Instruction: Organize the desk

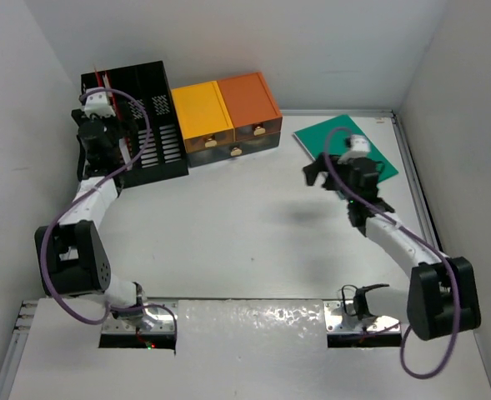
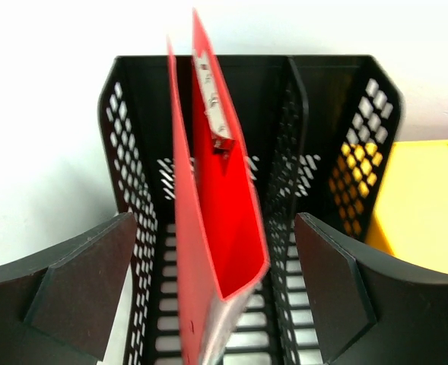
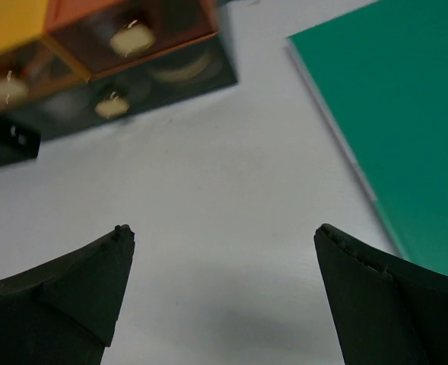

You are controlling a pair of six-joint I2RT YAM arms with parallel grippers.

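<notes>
Desk point(image 1: 228, 225): white, smooth, matt; thin metal rim, dull sheen.
Crinkled silvery foil-like sheet point(image 1: 253, 321) at 6 o'clock edge: highly reflective.
File rack point(image 2: 128, 129) at 10 o'clock: black perforated plastic, satin.
Red folder point(image 2: 227, 220) in rack: thin glossy plastic; grey metal-looking clip strip point(image 2: 212, 106) inside.
Drawer unit point(image 1: 228, 112) at 12 o'clock: smooth yellow and orange plastic tops, dark translucent fronts, shiny pale knobs.
Green book point(image 3: 406, 106) at 2 o'clock: matt cover, white paper edge.
Left gripper point(image 2: 216, 220), right gripper point(image 3: 224, 228): matt black plastic, slightly rough.
</notes>
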